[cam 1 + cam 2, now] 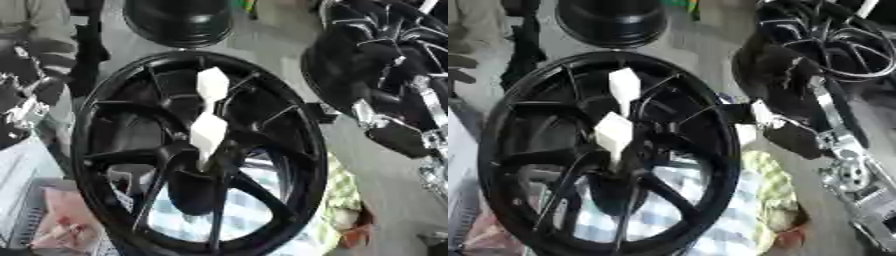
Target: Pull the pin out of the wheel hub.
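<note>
Grey floor holds one black wheel hub (199, 150) with two white pins (208, 135) (right hand (785, 107) beside it, grip unclear).

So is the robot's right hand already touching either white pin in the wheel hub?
No. The right hand sits beside the wheel hub's right rim, apart from both white pins at the centre.

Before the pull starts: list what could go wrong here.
1. The wheel lies flat; a pull on the pins might tip it.
2. The right hand sits by the rim, not on a pin; reaching in, it may catch on the spokes.
3. Two white pins show; the wrong one could get pulled.
</note>
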{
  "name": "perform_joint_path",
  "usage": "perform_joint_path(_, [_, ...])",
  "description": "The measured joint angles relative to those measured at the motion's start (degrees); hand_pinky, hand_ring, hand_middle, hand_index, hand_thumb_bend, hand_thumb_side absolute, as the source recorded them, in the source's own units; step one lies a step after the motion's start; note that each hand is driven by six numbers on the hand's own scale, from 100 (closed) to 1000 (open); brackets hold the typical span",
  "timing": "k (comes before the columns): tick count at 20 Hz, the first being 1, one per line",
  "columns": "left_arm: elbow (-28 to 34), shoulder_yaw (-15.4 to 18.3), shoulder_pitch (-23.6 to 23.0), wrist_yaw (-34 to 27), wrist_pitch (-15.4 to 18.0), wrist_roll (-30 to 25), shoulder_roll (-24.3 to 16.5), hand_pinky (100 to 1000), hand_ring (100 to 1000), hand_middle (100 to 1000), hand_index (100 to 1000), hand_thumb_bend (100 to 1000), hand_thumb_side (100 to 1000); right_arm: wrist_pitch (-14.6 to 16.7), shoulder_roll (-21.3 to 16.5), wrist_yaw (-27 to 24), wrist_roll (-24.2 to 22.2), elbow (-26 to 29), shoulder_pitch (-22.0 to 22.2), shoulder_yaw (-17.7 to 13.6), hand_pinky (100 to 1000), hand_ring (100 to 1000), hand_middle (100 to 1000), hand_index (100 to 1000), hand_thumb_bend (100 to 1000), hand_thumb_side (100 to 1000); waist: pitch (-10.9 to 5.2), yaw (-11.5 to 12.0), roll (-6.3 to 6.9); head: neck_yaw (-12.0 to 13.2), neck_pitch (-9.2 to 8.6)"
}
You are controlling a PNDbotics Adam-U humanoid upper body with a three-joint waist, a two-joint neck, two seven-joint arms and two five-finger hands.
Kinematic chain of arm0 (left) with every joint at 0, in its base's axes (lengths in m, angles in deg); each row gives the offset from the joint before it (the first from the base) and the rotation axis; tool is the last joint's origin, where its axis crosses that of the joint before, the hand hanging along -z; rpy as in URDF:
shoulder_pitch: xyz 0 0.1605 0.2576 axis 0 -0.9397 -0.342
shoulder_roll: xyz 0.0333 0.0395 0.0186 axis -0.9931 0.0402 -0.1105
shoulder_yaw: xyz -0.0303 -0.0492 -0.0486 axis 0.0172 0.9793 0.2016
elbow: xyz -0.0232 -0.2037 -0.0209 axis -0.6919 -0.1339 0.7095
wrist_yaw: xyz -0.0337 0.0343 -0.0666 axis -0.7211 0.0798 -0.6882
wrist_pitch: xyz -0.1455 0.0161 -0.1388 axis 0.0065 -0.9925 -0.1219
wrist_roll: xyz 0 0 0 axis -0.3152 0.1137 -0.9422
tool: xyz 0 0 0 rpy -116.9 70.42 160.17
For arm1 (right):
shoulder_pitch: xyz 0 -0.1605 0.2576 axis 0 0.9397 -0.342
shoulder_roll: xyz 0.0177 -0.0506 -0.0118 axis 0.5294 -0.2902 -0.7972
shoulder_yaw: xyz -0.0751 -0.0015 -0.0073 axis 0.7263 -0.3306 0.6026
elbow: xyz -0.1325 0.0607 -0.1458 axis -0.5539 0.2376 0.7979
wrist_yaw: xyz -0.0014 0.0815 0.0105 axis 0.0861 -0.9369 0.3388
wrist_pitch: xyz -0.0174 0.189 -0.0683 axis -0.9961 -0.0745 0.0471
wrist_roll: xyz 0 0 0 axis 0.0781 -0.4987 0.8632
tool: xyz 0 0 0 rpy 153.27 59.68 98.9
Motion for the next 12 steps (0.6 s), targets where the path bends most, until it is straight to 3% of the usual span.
perform_joint_path(12, [0.00, -0.03, 0.00, 0.22, 0.02, -0.12, 0.02, 700, 779, 783, 858, 337, 675, -0.30, -0.04, 0.09, -1.66, 0.01, -1.82, 0.45, 679, 781, 765, 895, 100, 289, 0.06, 0.00, -0.09, -0.01, -0.01])
